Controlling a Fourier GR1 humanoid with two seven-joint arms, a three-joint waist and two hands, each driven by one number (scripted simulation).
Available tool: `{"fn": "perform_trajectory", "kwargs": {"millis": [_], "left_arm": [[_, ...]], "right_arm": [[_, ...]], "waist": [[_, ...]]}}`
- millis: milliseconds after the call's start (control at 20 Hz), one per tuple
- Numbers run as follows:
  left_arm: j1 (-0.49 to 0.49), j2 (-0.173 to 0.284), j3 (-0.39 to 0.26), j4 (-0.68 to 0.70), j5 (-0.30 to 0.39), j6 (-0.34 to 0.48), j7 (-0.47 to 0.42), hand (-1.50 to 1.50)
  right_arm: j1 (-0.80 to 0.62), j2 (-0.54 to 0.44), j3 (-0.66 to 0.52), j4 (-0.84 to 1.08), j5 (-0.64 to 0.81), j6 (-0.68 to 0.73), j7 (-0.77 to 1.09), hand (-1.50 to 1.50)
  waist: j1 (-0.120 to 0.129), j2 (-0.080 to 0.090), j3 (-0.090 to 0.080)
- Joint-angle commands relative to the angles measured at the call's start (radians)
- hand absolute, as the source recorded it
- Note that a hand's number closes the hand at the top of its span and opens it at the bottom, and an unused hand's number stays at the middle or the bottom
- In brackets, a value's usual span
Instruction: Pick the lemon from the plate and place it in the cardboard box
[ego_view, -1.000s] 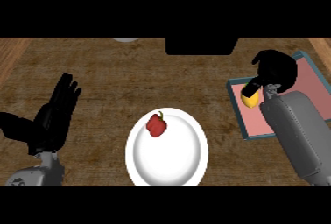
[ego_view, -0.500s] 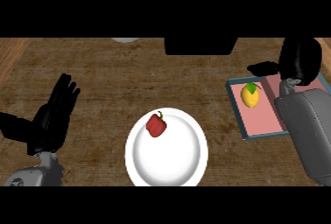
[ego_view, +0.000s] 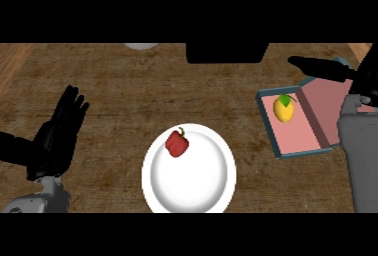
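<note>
The lemon (ego_view: 284, 108) was seen lying inside the box (ego_view: 299, 149), set free. The right hand (ego_view: 328, 69) was held above, fingers spread, nothing gripped. The left hand (ego_view: 59, 131) was rested open beside the plate (ego_view: 190, 187).

Light is dim and even over the brown counter (ego_view: 133, 100), with no clear source and no glare. The white plate (ego_view: 190, 187) is the brightest surface, its lower half shading to pale grey. The black hands cast no distinct shadows; the left hand (ego_view: 55, 135) reads as a flat dark shape. Edges look soft throughout, and a black block (ego_view: 225, 52) at the top shows no detail
</note>
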Motion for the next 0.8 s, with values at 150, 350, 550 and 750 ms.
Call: {"fn": "perform_trajectory", "kwargs": {"millis": [150, 350, 550, 750], "left_arm": [[-0.007, 0.005, 0.012, -0.017, 0.005, 0.006, 0.012, 0.00], [0.021, -0.001, 0.003, -0.037, 0.012, -0.012, 0.007, 0.00], [-0.014, -0.006, -0.016, -0.056, -0.024, 0.026, 0.058, 0.00], [-0.048, -0.007, -0.013, -0.001, -0.012, 0.012, 0.065, 0.00]], "right_arm": [[0.216, 0.000, -0.140, -0.190, -0.249, -0.003, -0.155, -1.50], [0.257, -0.027, -0.201, -0.228, -0.291, -0.014, -0.198, -1.50], [0.388, -0.018, -0.242, -0.297, -0.371, 0.018, -0.288, -1.50], [0.447, -0.034, -0.323, -0.273, -0.500, 0.067, -0.403, -1.50]], "waist": [[-0.002, 0.001, -0.001], [0.005, 0.002, -0.001], [0.004, 0.002, -0.001], [0.001, 0.003, -0.001]]}}
